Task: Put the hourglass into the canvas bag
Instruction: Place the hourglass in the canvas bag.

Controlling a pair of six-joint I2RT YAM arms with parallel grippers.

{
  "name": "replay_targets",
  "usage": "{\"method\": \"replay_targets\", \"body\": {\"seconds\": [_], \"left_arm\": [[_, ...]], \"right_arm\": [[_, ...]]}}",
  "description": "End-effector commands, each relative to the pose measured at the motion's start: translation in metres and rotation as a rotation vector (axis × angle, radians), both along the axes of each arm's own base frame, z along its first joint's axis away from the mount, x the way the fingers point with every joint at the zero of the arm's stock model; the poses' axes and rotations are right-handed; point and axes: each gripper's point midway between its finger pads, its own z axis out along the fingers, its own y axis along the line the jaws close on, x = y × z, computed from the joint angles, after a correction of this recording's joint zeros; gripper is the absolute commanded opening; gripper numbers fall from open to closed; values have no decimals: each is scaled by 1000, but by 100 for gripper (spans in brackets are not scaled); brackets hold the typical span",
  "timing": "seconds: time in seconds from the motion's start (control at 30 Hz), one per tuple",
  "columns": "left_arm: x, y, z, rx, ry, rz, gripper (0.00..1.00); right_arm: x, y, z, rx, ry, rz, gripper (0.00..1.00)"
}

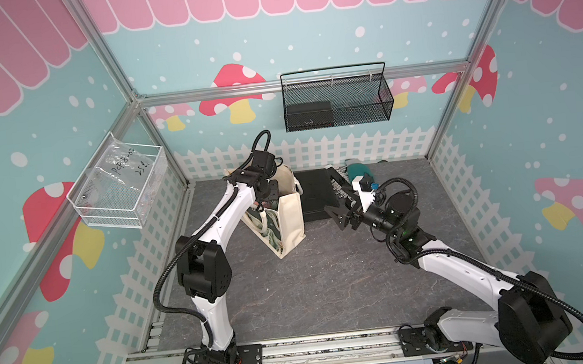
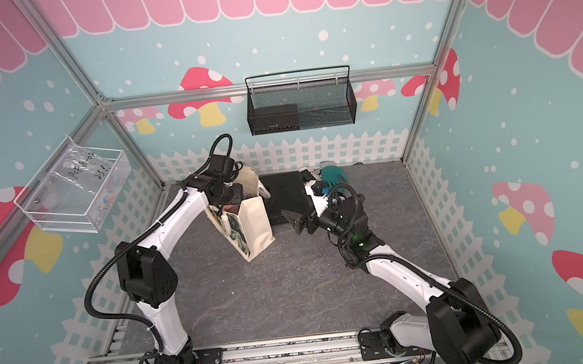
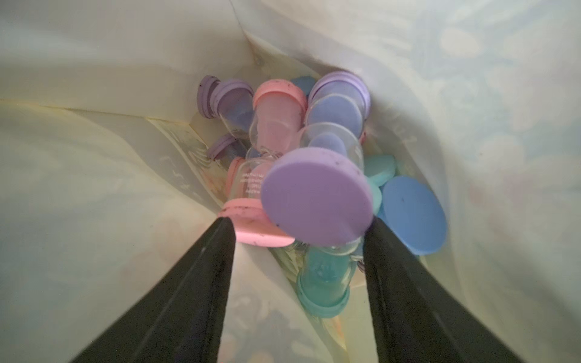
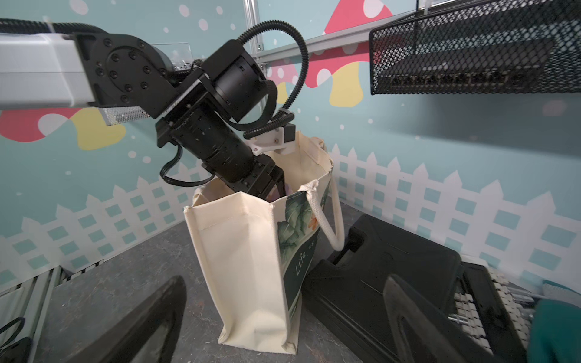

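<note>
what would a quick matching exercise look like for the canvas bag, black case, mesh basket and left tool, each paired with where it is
Things:
1. canvas bag
2. black case
3. mesh basket
4. left tool

Places:
A. hanging high above the table
B. inside the bag's mouth
C. standing upright on the table
D. lying on the table beside the bag

Pairs: 1-C, 2-D, 3-A, 4-B
</note>
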Motion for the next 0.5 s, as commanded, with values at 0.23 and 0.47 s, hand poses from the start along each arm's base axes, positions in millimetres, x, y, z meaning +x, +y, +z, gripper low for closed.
{"method": "replay_targets", "body": {"seconds": [0.23, 0.47], "left_arm": [[-27, 15, 153, -122, -368, 32, 86], [-90, 69, 185, -136, -623, 187, 99]], "right_arm": [[34, -79, 15, -99, 28, -488, 100], [35, -171, 8, -132, 43, -884, 100]]}}
